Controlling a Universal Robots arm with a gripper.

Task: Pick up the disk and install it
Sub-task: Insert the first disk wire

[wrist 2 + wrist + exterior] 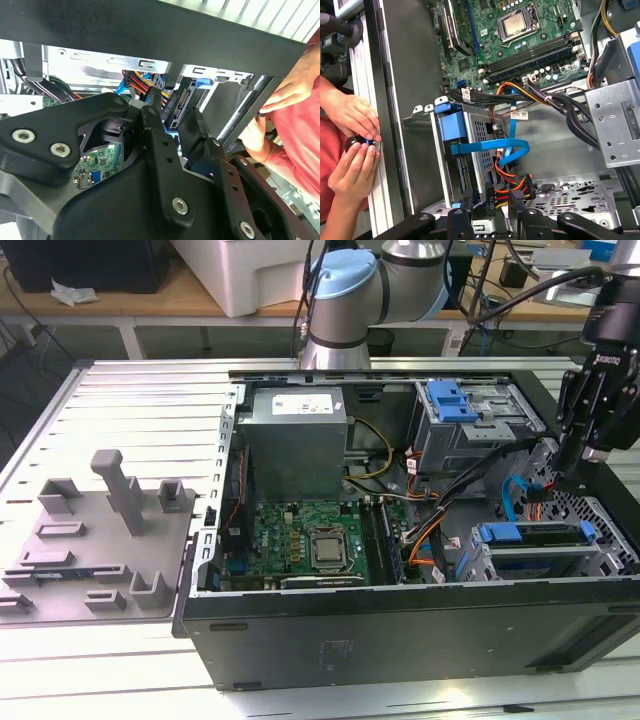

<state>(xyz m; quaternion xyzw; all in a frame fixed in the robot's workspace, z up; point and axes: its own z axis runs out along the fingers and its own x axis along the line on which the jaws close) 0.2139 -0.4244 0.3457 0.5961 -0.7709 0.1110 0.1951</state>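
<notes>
Black two-finger tool (pixel 490 202): fingers apart, clamping nothing, close over the red-and-orange cable bundle (pixel 512 182). Beyond it, the silver disk in its blue carrier bracket (pixel 452 127) sits inside the grey metal drive cage (pixel 470 558). Judged: install step, nearly done. Any move calls for clearing the cables.

The arm (pixel 340 340) is a silver-grey tube with rounded pale-blue joint caps (pixel 345 285), and a black cable (pixel 520 292) runs along it. Its tool (pixel 583 458) is matte black, with white lettering and angular linked bars pinned by silver socket-head screws (pixel 179 205).
</notes>
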